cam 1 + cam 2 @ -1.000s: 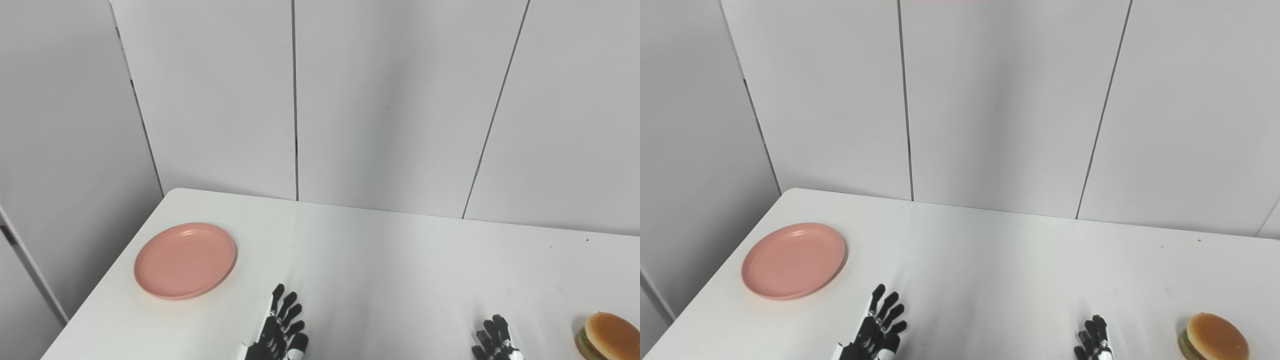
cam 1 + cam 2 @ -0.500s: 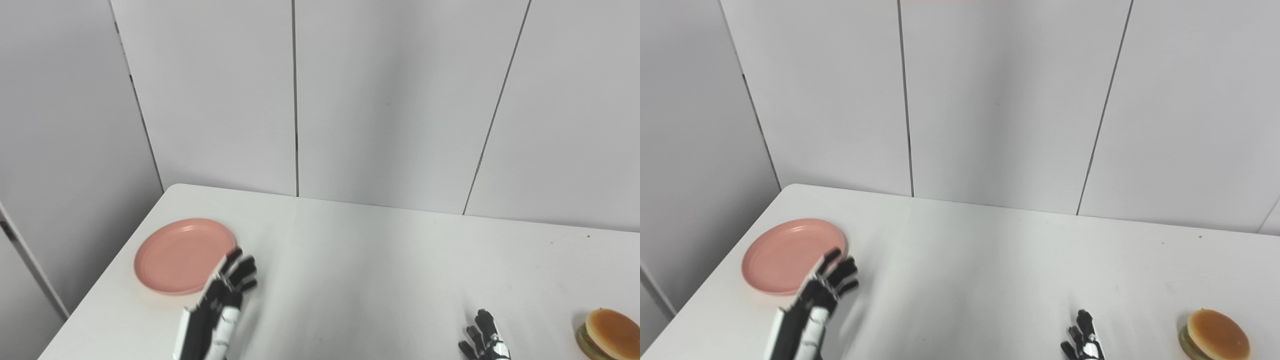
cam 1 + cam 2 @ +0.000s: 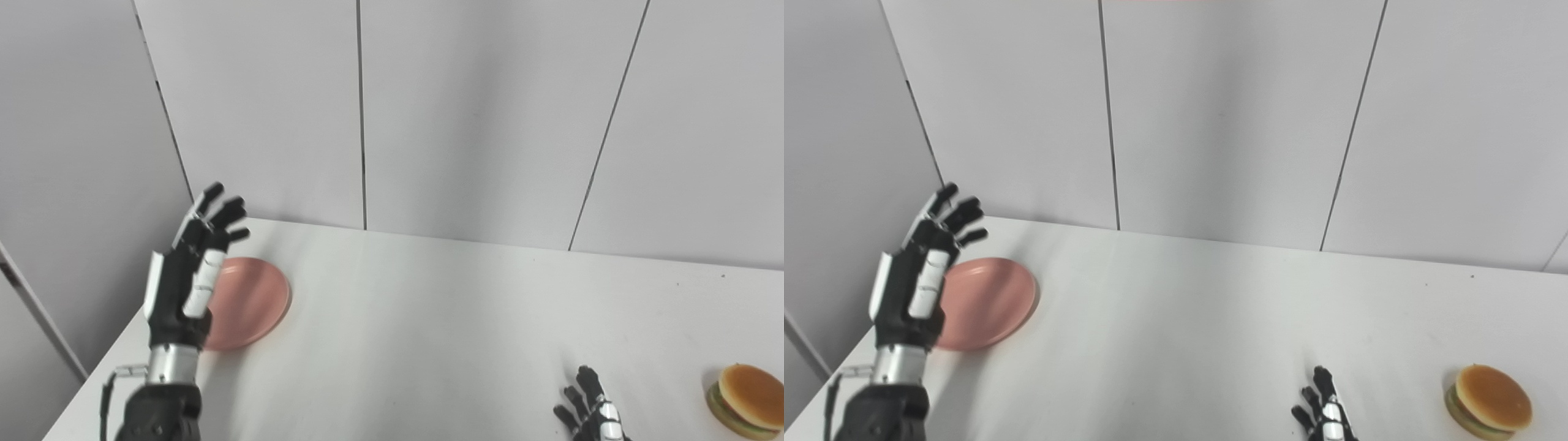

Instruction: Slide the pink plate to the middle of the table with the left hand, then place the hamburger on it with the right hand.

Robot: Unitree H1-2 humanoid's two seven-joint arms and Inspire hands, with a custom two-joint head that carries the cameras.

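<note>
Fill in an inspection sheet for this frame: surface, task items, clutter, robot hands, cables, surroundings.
Surface: white table, a few small dark specks.
Pink plate: empty, near the table's left edge, partly hidden behind the left arm.
Hamburger: on the table at the far right, untouched.
Clutter: nothing seen.
Left robot hand: raised by the plate, fingers spread, holding nothing; contact with the plate cannot be told.
Right robot hand: low at the bottom edge, fingers apart, empty, apart from the hamburger.
Cables: a thin cable at the left wrist.
Surroundings: grey wall panels behind the table.
</note>
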